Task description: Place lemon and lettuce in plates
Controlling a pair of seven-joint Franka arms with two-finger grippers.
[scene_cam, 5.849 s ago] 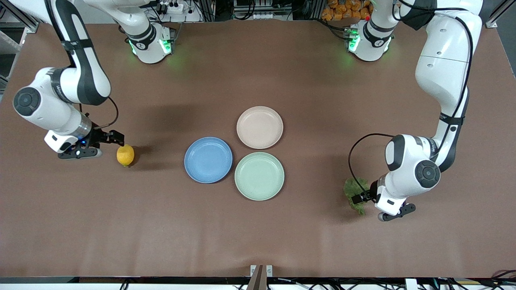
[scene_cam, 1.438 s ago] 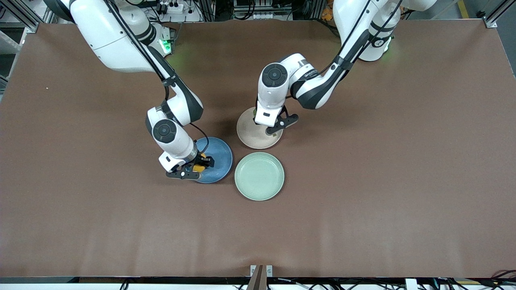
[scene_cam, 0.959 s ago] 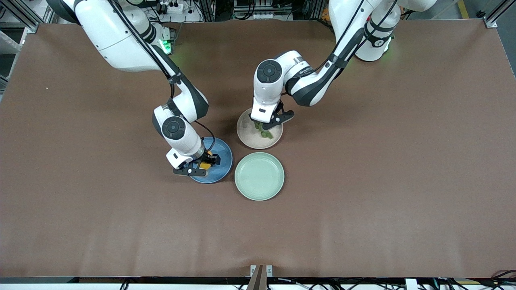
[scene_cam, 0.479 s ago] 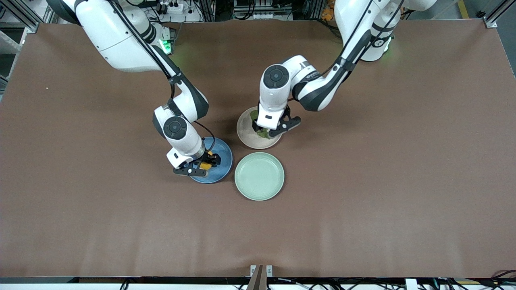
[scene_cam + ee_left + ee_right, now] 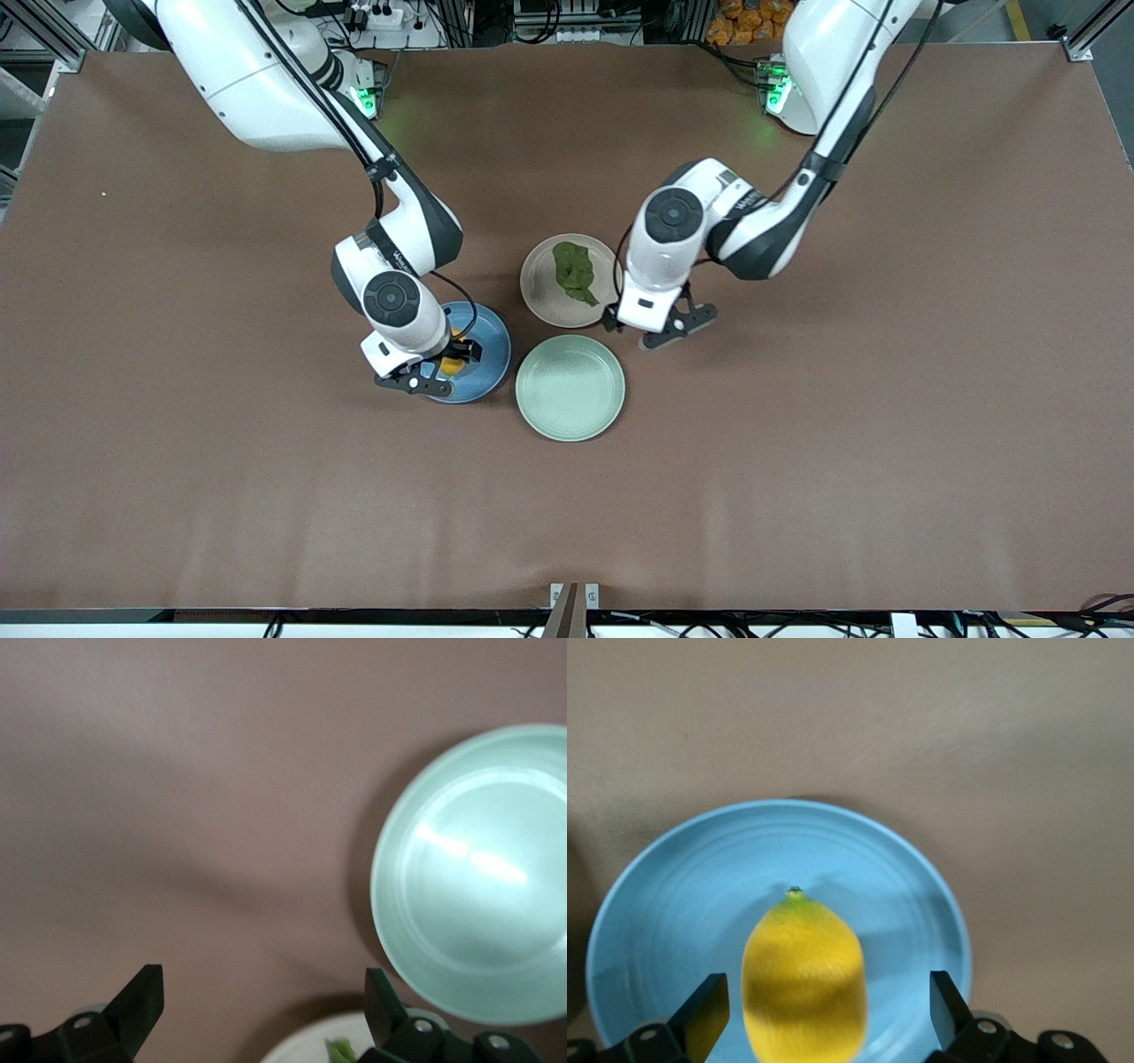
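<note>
The lemon lies in the blue plate. My right gripper is open just over it, with a finger on each side and a gap to the fruit. In the front view the right gripper covers most of the lemon on the blue plate. The lettuce lies flat in the beige-pink plate. My left gripper is open and empty over the bare table beside that plate. The left wrist view shows its open gripper, the beige plate's rim and a tip of lettuce.
An empty mint-green plate sits nearer to the front camera than the beige plate and beside the blue one; it also shows in the left wrist view. The brown table spreads out around the plates.
My left gripper has let go of the lettuce and moved off the beige plate toward the left arm's end. The lettuce now lies uncovered. My right gripper stays over the blue plate.
</note>
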